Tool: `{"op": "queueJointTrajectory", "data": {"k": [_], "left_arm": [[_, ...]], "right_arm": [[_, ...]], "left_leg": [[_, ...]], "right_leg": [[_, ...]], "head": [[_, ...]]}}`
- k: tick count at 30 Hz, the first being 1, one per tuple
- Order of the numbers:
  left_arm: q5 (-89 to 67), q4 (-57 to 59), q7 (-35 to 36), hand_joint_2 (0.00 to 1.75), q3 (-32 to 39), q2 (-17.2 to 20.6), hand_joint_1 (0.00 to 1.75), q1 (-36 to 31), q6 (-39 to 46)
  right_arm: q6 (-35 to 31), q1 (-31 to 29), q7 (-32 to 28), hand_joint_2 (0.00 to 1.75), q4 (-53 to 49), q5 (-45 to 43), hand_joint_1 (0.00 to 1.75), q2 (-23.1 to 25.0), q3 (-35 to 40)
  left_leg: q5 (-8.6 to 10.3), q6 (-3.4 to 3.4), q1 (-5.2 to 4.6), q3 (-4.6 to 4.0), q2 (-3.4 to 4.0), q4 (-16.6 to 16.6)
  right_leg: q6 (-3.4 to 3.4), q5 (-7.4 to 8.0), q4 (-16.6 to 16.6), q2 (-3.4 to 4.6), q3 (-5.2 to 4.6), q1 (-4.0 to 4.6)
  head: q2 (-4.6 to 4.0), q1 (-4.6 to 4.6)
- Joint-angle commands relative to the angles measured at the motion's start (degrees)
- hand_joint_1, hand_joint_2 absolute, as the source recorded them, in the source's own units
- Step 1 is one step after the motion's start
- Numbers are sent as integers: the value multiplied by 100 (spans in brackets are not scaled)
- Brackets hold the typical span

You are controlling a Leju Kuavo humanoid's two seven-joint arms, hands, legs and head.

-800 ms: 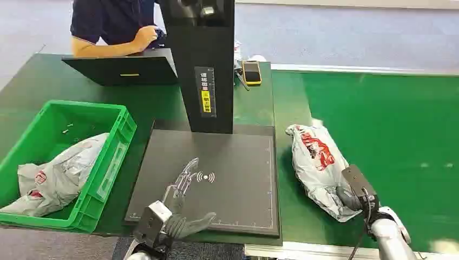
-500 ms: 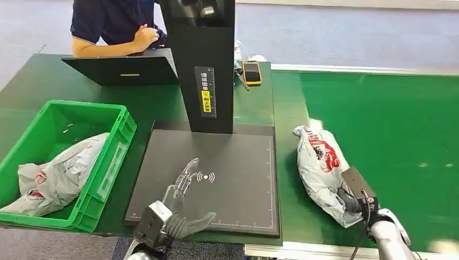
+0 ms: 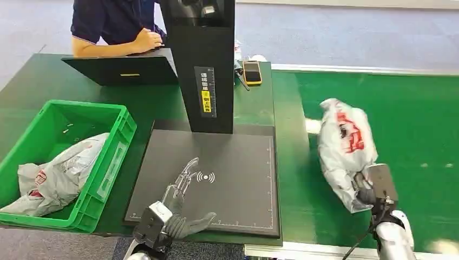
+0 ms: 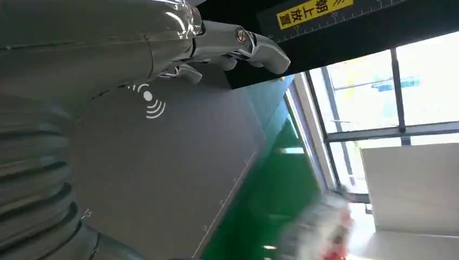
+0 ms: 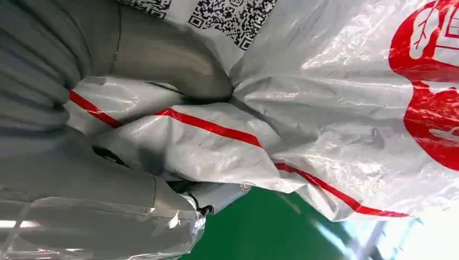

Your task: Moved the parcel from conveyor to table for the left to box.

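Right hand: the right hand (image 3: 369,194) sits at the near right over the green conveyor (image 3: 417,119), its thumb and fingers closed around the near end of the parcel (image 3: 346,146); in the right wrist view the thick thumb (image 5: 168,59) presses into the crumpled plastic.
Parcel: a grey plastic bag with red print, stretching from the hand toward the far side; it looks raised off the belt, though this is hard to judge from above. It is right of the black pad.
Left hand: the left hand (image 3: 181,208) rests at the near edge of the black pad (image 3: 227,162), fingers spread and stretched toward the far side, holding nothing.
Pad: flat, dark, with a white wireless mark (image 3: 205,177) just right of the fingers.
Crate: a green crate (image 3: 111,157) at the near left holds another grey bag (image 3: 59,173).
Column: a black upright column (image 3: 205,65) stands beyond the pad.
Far side: a person (image 3: 116,24) leans at a dark angled screen (image 3: 127,69); a yellow-edged handheld device (image 3: 251,71) lies right of the column.
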Motion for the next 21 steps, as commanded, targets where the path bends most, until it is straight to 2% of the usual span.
{"op": "queueJointTrajectory", "data": {"k": [1,4,11,16,21], "left_arm": [[-2,370,-87,175,-46,5,0,-366,-13],[-7,402,-120,175,4,-9,0,-378,-52],[-20,381,-134,175,29,-26,0,-356,-76],[-57,424,-156,175,47,-52,0,-393,-114],[-57,424,-156,175,47,-52,0,-393,-114]], "right_arm": [[-416,1137,-908,175,-3482,-1989,175,1259,-1738],[-551,1416,-1123,175,-4101,-2184,175,1546,-1692],[-650,1378,-1303,175,-4008,-2250,175,1511,-1622],[-565,1474,-1345,175,-4178,-2083,175,1515,-1101],[-565,1474,-1345,175,-4178,-2083,175,1515,-1101]], "left_leg": [[4,-2,-2,-7,-13,-2],[5,-6,0,-3,-17,-10],[4,-3,0,1,-5,-10],[4,-3,1,4,3,-12],[3,-4,3,6,6,-11]], "right_leg": [[-9,-3,3,-18,-5,0],[-16,-5,-1,-26,1,3],[-9,1,-6,-12,3,5],[-11,3,-7,-6,2,1],[-10,3,-7,-2,4,2]], "head": [[0,2],[0,2],[0,4],[0,2],[0,2]]}}
